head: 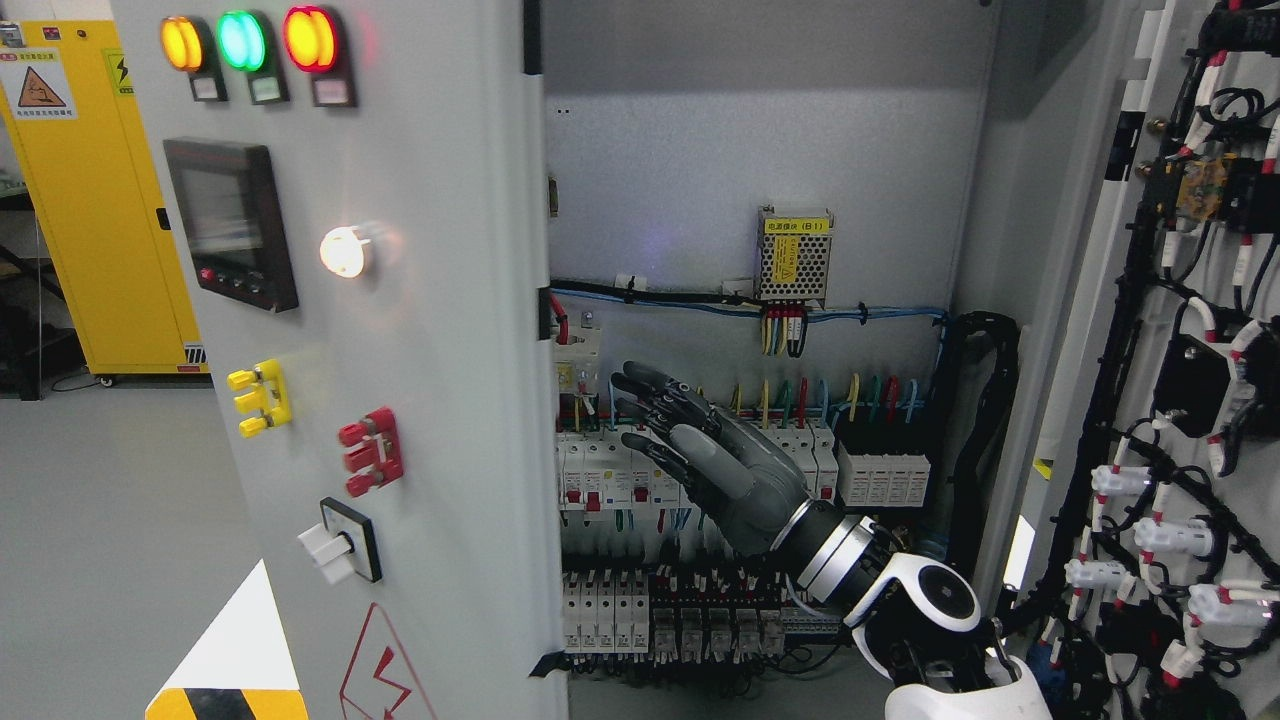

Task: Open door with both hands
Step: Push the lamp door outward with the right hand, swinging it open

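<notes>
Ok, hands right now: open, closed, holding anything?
Right hand: open, fingers extended, holding nothing, in front of the breakers.
Left hand: not in view.

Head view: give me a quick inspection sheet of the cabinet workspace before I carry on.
Surface: grey floor, bare where visible.
Job's things: right door swung wide open, wiring on its inner face; left door at the picture's left, outer face with lit lamps and switches showing.
Clutter: nothing seen.
Hands: right hand open, fingers spread, in front of the breaker rows; left not in view.
Cables: coloured wires under the power supply; black conduit at the right wall.
Surroundings: yellow cabinet behind.
</notes>
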Robot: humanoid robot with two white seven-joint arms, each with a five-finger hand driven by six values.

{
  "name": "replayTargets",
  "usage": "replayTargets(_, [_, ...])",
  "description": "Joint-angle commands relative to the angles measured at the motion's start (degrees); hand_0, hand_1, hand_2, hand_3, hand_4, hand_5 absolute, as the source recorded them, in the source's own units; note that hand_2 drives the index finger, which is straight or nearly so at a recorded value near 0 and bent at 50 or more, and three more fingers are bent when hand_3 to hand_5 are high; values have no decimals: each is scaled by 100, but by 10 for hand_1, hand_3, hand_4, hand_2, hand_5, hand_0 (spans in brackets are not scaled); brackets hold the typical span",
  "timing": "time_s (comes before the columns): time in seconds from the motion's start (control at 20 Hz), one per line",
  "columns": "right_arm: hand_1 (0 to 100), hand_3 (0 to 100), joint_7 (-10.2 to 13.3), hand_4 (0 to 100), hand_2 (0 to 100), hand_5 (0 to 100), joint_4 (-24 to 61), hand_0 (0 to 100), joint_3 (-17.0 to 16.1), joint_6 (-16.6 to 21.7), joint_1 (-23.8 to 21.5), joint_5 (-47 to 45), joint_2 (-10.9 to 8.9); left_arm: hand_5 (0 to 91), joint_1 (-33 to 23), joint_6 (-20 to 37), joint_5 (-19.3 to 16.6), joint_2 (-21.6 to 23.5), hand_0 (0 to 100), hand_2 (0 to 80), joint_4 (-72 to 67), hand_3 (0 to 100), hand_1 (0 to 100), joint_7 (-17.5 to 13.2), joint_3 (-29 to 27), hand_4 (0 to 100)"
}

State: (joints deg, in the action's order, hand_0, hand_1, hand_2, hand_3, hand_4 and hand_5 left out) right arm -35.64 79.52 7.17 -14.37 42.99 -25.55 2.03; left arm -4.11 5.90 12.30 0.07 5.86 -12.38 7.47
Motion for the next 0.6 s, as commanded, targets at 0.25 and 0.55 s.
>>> replayTargets(0.25, [500, 0, -5, 0, 40, 0, 406, 0, 170, -4, -177, -196, -9, 0, -2, 7, 9, 151, 120, 0, 12, 0, 556, -45, -9, 0])
replayTargets(0.55, [500, 0, 4, 0, 40, 0, 678, 0, 934, 5, -449, -196, -185, 0, 7, -2, 9, 160, 120, 0, 3, 0, 556, -45, -9, 0])
